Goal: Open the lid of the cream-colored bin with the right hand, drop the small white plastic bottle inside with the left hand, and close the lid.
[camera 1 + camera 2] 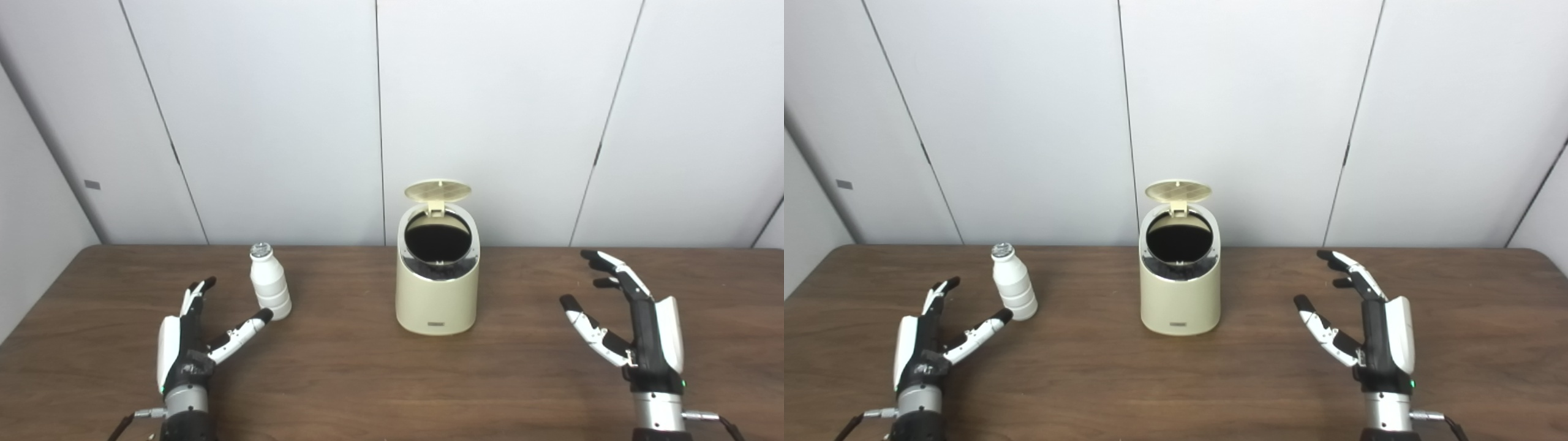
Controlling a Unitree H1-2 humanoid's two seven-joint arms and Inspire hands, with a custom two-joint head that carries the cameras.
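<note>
Bin (437, 300), lid (438, 190) raised; bottle (269, 289) upright at its 9 o'clock (foil-capped); left hand (190, 343) and right hand (637, 331) spread, empty.

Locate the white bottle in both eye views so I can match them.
Left eye view: white bottle stands left of centre, just beyond the left hand.
Right eye view: the same bottle sits further left in the picture.
Shared landmark: the cream bin, lid up, to the bottle's right in both.

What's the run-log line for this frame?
lid: open, upright | bin: mid-table | bottle: standing on table, outside bin | left hand: open, beside bottle | right hand: open, clear of bin
</note>
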